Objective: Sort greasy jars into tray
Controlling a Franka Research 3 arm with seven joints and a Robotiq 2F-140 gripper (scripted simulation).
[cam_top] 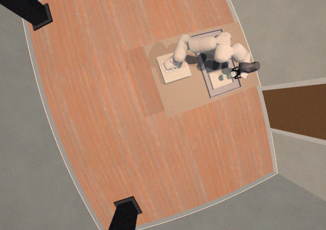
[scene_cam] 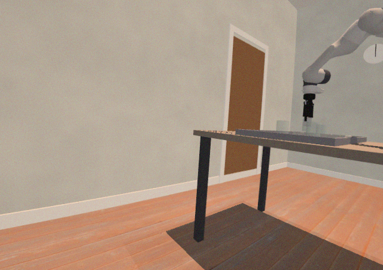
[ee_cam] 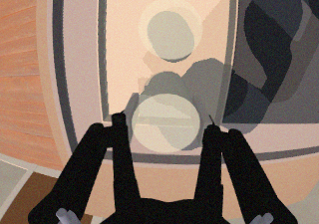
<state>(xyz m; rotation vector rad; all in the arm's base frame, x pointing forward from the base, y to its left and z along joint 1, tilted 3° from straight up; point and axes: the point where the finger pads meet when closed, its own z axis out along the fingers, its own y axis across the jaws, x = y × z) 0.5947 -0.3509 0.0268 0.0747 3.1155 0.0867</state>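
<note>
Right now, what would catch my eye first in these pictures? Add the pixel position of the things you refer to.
Probably the big pale arm [cam_top: 202, 43] [scene_cam: 350, 38], stretched over the table. At its end, a black gripper [cam_top: 237, 73] [scene_cam: 306, 118] [ee_cam: 164, 104] holds a see-through glass jar [ee_cam: 165, 126] between its two fingers. Beyond, in the wrist view, another glass jar [ee_cam: 170, 35] stands on the pale surface inside the grey-rimmed area.
</note>
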